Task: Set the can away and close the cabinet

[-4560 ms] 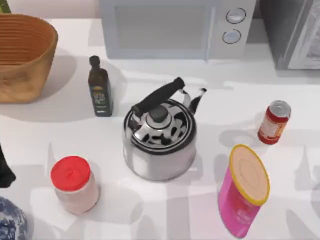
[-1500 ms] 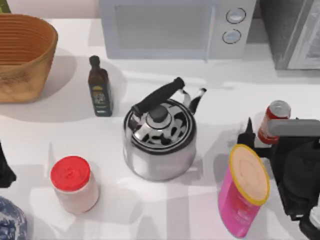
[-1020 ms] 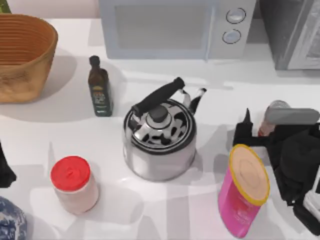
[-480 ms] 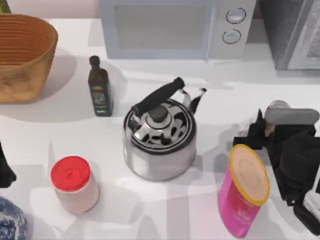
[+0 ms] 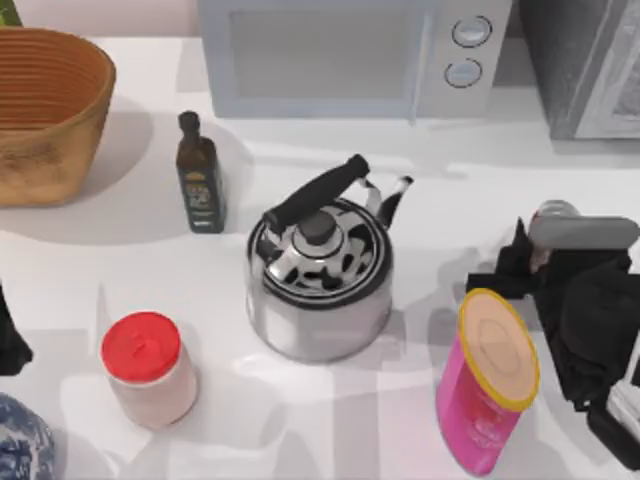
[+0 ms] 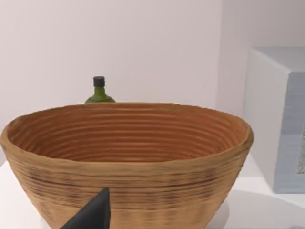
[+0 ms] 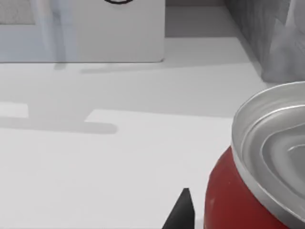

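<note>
Silver-topped can upright at R gripper

Red can [image 7: 248,191] stands upright, long axis vertical, near table's right edge, behind pink canister [image 5: 487,380]. R gripper [image 5: 530,262] sits at it; can't tell whether fingers grip. Bare tabletop [image 5: 450,195] toward microwave [image 5: 350,55]. L arm [image 5: 10,335] parked, left edge.

wall [image 6: 119,43]: plain pale | table [image 5: 130,270]: white, soft shadows | microwave [image 5: 350,55]: at back
</note>
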Robot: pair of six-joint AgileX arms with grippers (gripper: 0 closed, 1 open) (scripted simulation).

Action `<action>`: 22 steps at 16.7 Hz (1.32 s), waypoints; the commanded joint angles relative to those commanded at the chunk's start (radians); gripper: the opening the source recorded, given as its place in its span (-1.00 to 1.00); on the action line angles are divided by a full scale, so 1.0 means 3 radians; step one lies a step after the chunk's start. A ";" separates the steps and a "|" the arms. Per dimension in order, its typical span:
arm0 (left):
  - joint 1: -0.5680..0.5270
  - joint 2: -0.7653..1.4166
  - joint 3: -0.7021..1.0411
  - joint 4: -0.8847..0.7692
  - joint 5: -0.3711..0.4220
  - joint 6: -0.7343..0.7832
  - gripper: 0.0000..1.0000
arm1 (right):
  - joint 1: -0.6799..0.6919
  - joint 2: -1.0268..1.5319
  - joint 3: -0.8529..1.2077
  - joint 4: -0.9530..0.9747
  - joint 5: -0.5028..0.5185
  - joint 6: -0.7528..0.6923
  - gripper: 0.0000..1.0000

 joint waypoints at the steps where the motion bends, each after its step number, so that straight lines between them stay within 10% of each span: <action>1: 0.0000 0.0000 0.0000 0.0000 0.0000 0.0000 1.00 | 0.0000 0.0000 0.0000 0.0000 0.0000 0.0000 -1.00; 9: 0.0000 0.0000 0.0000 0.0000 0.0000 0.0000 1.00 | 0.0013 -0.0234 0.0031 -0.0225 -0.0013 -0.0009 -1.00; 22: 0.0000 0.0000 0.0000 0.0000 0.0000 0.0000 1.00 | 0.0008 -0.2494 0.0328 -0.2834 -0.0031 0.0003 -1.00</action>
